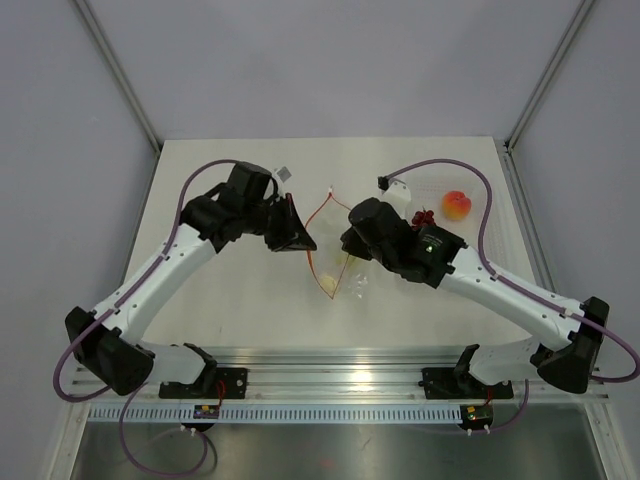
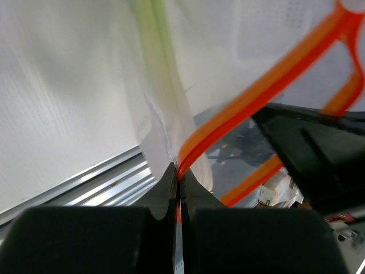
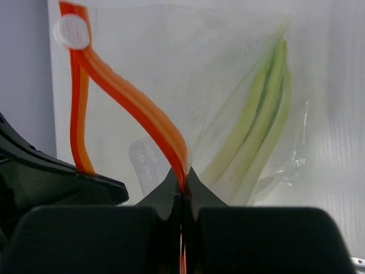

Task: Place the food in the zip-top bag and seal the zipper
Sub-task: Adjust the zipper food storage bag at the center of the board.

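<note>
The zip-top bag (image 1: 335, 265) hangs held between my two grippers at the table's middle. Its zipper (image 1: 311, 240) is an orange-red strip, and the two sides part into an open loop. My left gripper (image 1: 310, 243) is shut on one strip of the zipper (image 2: 239, 105). My right gripper (image 1: 346, 246) is shut on the other strip (image 3: 145, 117). Pale-green stalks (image 3: 256, 128) lie inside the bag and show blurred in the left wrist view (image 2: 155, 40). The peach-like fruit (image 1: 457, 205) sits at the back right. The grapes (image 1: 424, 217) lie next to it, mostly hidden by my right arm.
A white slider tab (image 3: 71, 31) sits at the far end of the zipper. A small grey tag (image 1: 285, 172) is fixed to my left arm's wrist. The aluminium rail (image 1: 340, 375) runs along the table's near edge. Frame posts stand at both back corners.
</note>
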